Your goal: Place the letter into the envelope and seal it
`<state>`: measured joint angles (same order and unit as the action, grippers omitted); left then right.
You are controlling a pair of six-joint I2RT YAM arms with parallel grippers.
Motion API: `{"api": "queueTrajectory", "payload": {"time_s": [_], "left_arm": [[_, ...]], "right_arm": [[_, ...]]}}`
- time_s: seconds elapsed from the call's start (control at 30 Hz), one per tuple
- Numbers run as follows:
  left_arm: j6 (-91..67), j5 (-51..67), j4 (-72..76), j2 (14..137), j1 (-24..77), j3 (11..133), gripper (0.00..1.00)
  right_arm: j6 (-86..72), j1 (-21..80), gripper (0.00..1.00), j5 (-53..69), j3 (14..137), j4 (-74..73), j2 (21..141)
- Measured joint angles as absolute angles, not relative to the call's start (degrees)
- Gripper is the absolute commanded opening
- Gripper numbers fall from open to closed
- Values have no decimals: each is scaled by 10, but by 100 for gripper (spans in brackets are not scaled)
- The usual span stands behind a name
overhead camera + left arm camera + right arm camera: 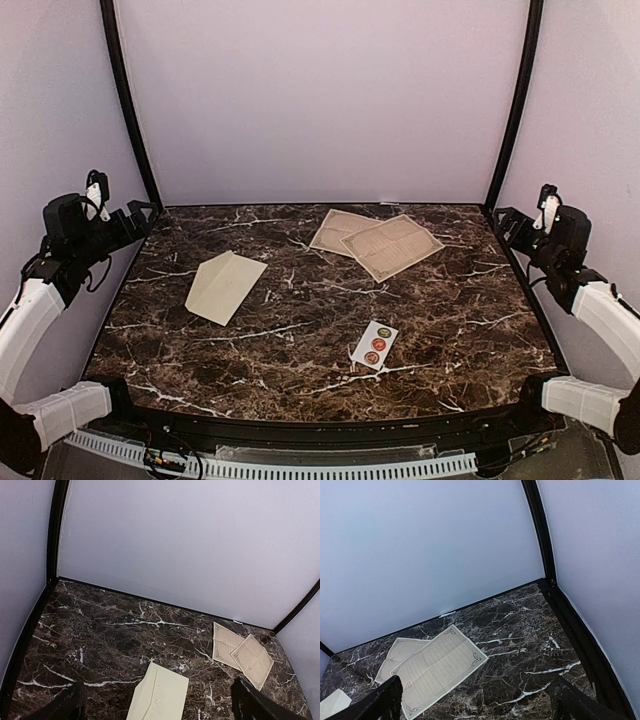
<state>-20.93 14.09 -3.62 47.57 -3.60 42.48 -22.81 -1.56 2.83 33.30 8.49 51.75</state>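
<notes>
The marble table (pixel 300 390) carries two overlapping printed sheets (pixel 392 246), behind and to the right of the flat envelope (pixel 225 286). The sticker strip (pixel 374 344) lies nearer, to its right. The left gripper (pixel 140 215) and right gripper (pixel 505 222) stand on either side of it, wide open and empty. Because of the overlap, one pinch may drag both sheets.

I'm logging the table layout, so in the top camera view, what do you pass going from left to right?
Left pincer → envelope → two overlapping printed sheets → right pincer. The sticker strip lies nearer, within the sheets' span, so I've skipped it.
</notes>
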Motion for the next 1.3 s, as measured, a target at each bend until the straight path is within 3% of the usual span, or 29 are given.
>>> {"api": "queueTrajectory", "payload": {"time_s": [0.7,0.9,1.3], "left_arm": [[-175,118,-96,537,-32,467,97],[-163,133,-86,579,9,533,97],[-151,160,-69,599,18,515,98]], "right_arm": [[-202,-13,99,108,340,31,533],[-198,75,99,95,383,1,592],[-241,217,99,51,455,15,761]]}}
